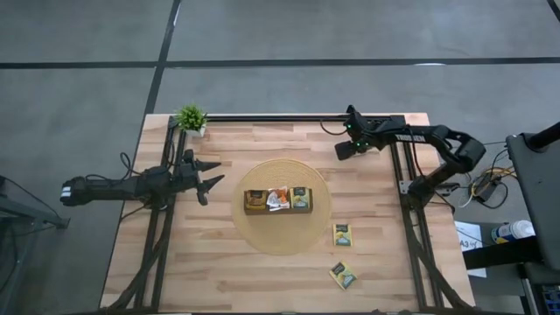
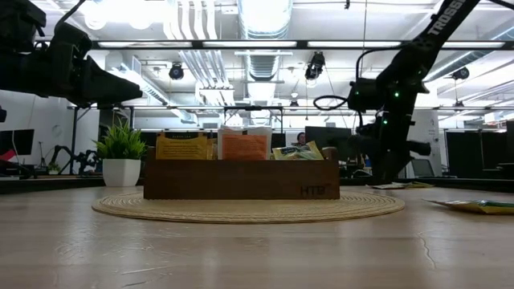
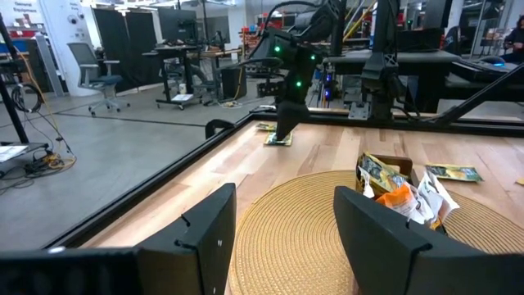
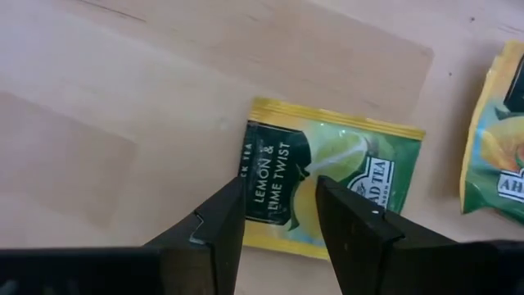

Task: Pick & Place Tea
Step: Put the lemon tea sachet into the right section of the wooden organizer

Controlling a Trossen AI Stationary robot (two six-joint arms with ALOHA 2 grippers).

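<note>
A dark green and yellow tea sachet (image 4: pixel 360 156) lies flat on the wood table near its far right corner. My right gripper (image 4: pixel 278 192) points steeply down over it, open, one finger on either side of its printed face. A second sachet (image 4: pixel 495 147) lies beside it. The brown wooden tray (image 1: pixel 280 212) stands on a round woven mat (image 1: pixel 280 241) and has several sachets (image 1: pixel 278 199) standing in it. Two more sachets (image 1: pixel 342 234) (image 1: pixel 343 276) lie flat on the table's near right. My left gripper (image 1: pixel 210 179) hangs open and level at the table's left. My right gripper stands with its open fingers (image 4: pixel 225 213) over the green sachet from above. I cannot tell whether the fingertips touch it. The sachet lies flat on the table.
A small potted plant (image 1: pixel 191 118) stands at the far left corner. Black frame rails (image 1: pixel 411 219) run along the table's left, right and far edges. Bare wood lies between the mat and the near edge.
</note>
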